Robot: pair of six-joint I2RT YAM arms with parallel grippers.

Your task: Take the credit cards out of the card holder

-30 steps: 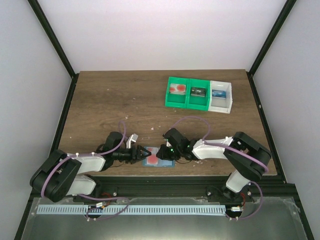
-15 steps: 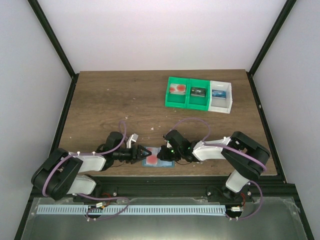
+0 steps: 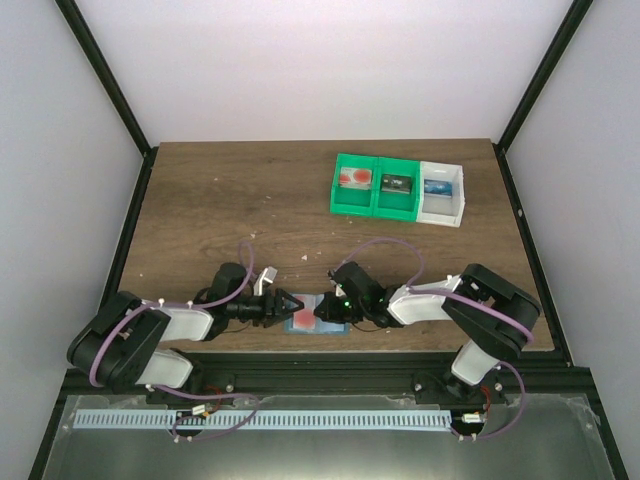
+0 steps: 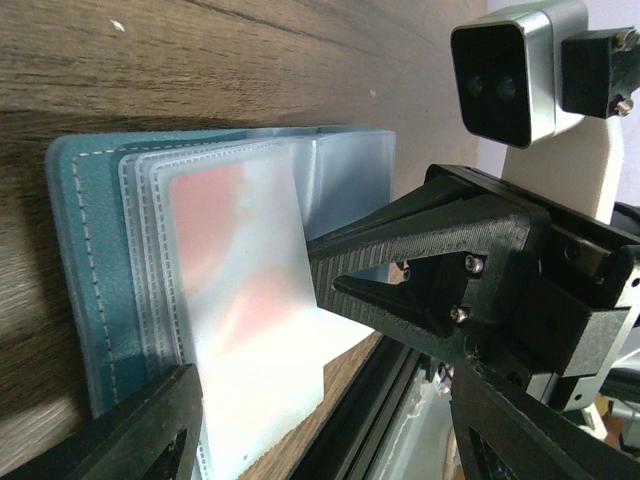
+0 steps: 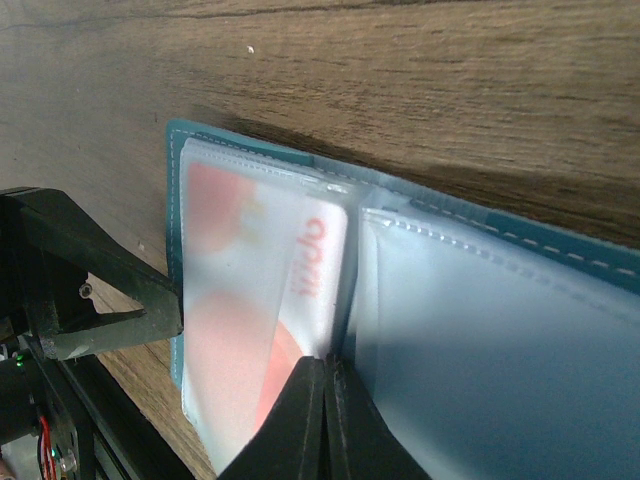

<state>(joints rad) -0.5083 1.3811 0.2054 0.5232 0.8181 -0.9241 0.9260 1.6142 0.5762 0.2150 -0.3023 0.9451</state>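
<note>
We judged the red credit card (image 5: 240, 300) light, stiff and slick, best pinched at its edge beside the right claw (image 5: 327, 372), its tips pressed together, while the left claw (image 3: 290, 305) stood spread.

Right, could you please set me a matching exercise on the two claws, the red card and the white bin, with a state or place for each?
1 left claw
2 right claw
3 red card
4 white bin

A shut
B inside the wallet
C open
D beside the green bins

Pairs: 1-C, 2-A, 3-B, 4-D
</note>
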